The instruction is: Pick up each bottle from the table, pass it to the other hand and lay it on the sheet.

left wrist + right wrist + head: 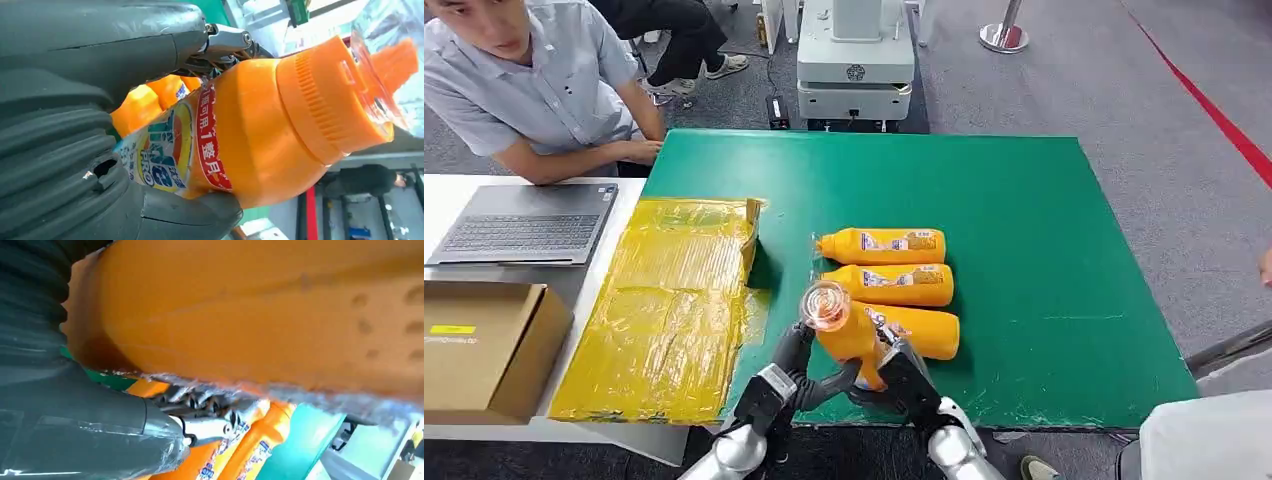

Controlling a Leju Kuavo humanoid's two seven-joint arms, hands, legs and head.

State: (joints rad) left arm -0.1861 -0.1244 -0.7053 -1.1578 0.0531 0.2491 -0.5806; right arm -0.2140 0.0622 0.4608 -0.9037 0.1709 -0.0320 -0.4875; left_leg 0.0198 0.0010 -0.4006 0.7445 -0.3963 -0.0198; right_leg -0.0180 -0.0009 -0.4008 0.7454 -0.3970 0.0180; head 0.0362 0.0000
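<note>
At the near edge of the green mat (1024,250), both hands meet at one bottle (844,335), lifted clear and tipped cap-up toward the camera. Left hand (799,375) wraps it from seven o'clock, fingers and thumb closed round the labelled body; right hand (894,380) sits open beside it at five o'clock, low near the base. Mid-handover, by the look of it.

Here is the risk: the bottle is smooth, and its clear wrap looks torn and loose where the right wrist view catches it. If one hand lets go before the other has a firm hold, it could slide straight down. A drop would likely land on the three bottles (886,282) lying side by side just at twelve o'clock of the hands and scatter them. The tilt matters too: the cap end sits high above both hands, so a one-sided hold may let it swing.

Over to the yellow sheet (674,300), lying flat at nine to ten o'clock of the hands, well apart from the bottle. A laptop (524,222) and a box (484,345) sit beyond it.
</note>
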